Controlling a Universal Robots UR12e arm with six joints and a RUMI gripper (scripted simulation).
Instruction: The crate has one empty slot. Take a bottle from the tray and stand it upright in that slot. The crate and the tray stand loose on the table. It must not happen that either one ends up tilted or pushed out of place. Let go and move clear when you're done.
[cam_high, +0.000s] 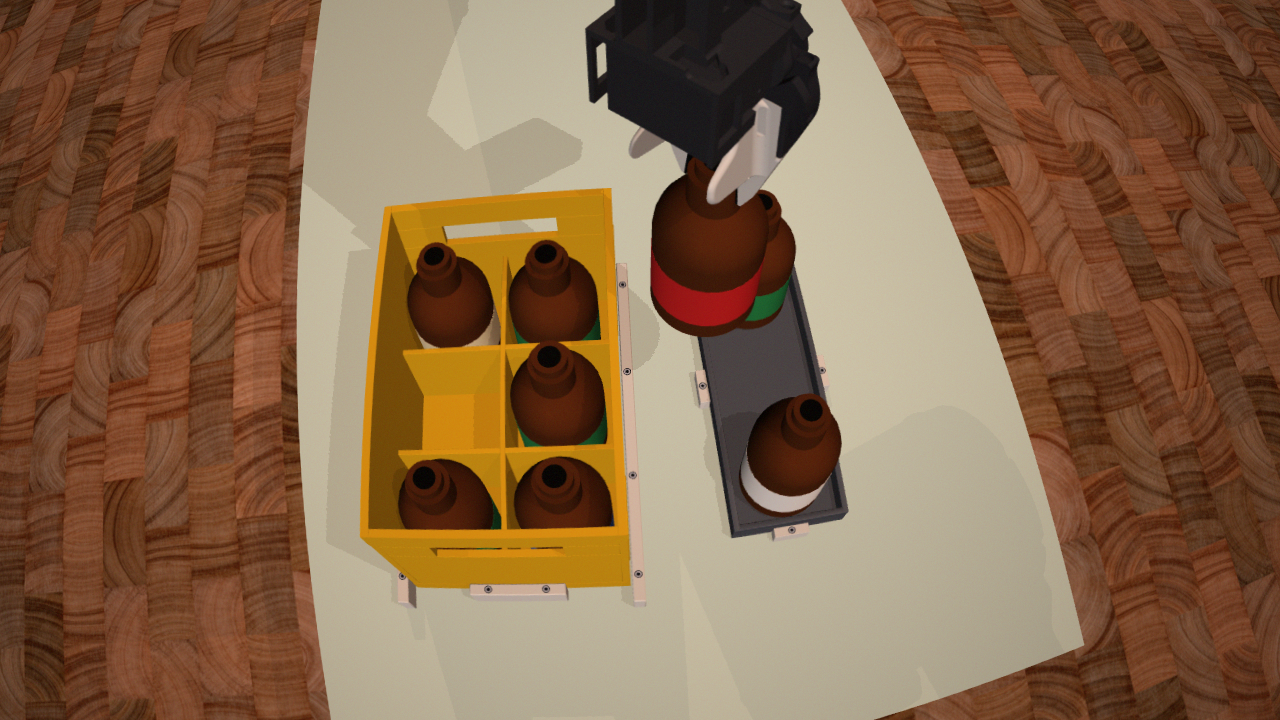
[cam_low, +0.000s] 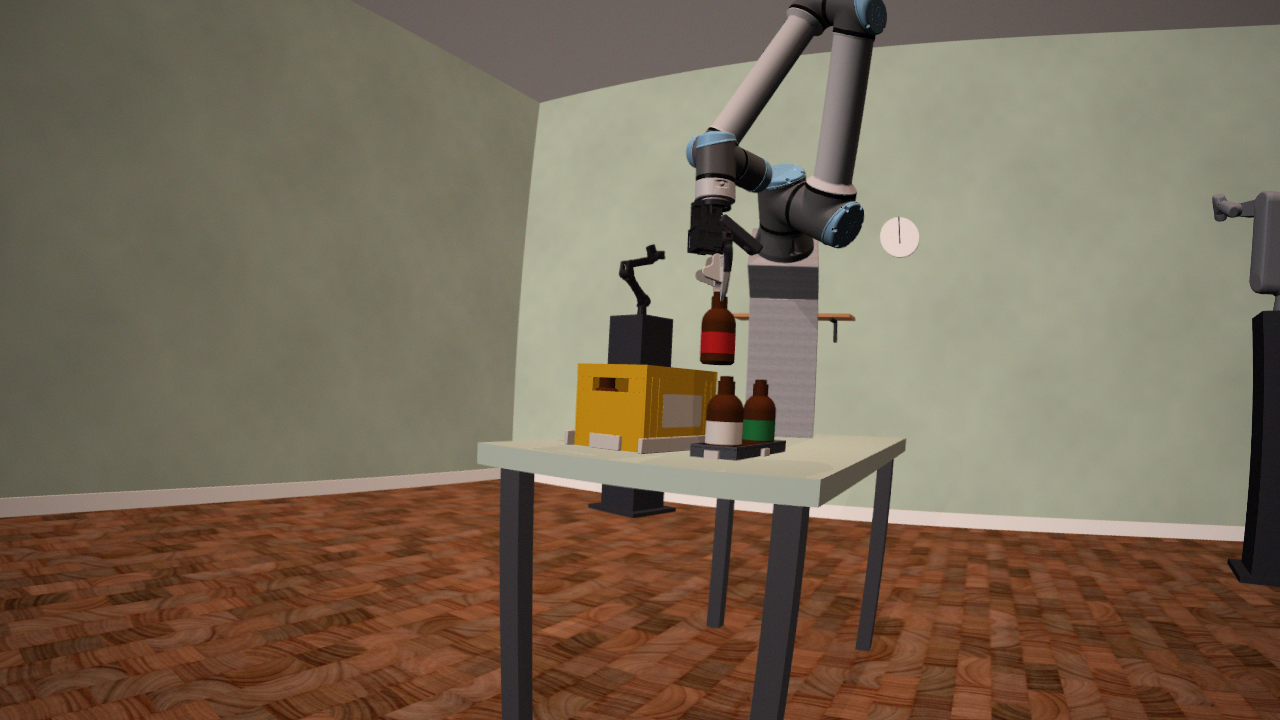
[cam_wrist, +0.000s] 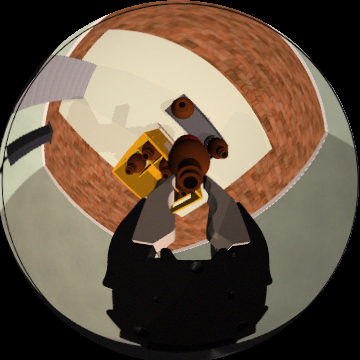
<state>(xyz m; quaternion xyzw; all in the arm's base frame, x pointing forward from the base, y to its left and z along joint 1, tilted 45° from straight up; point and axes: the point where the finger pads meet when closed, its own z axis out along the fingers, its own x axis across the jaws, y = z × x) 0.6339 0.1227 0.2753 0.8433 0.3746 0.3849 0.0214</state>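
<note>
My gripper (cam_high: 702, 176) (cam_low: 719, 291) (cam_wrist: 189, 175) is shut on the neck of a brown red-label bottle (cam_high: 707, 291) (cam_low: 717, 342) (cam_wrist: 187, 155). The bottle hangs upright, its base about at or above the crate's top level. In the top view it shows right of the crate and partly covers a green-label bottle (cam_high: 776, 259) (cam_low: 759, 429) (cam_wrist: 182, 107). That bottle and a white-label bottle (cam_high: 792, 456) (cam_low: 723, 416) (cam_wrist: 218, 148) stand in the dark tray (cam_high: 765, 367) (cam_low: 742, 451). The yellow crate (cam_high: 590, 564) (cam_low: 617, 418) has its empty slot (cam_high: 460, 416) in the left column, middle row.
Several brown bottles fill the crate's other slots, including one (cam_high: 556, 402) right beside the empty slot. Thin dividers and raised outer walls surround the slot. Low pale strips (cam_high: 629, 429) edge the crate; small pale blocks (cam_high: 790, 531) sit against the tray.
</note>
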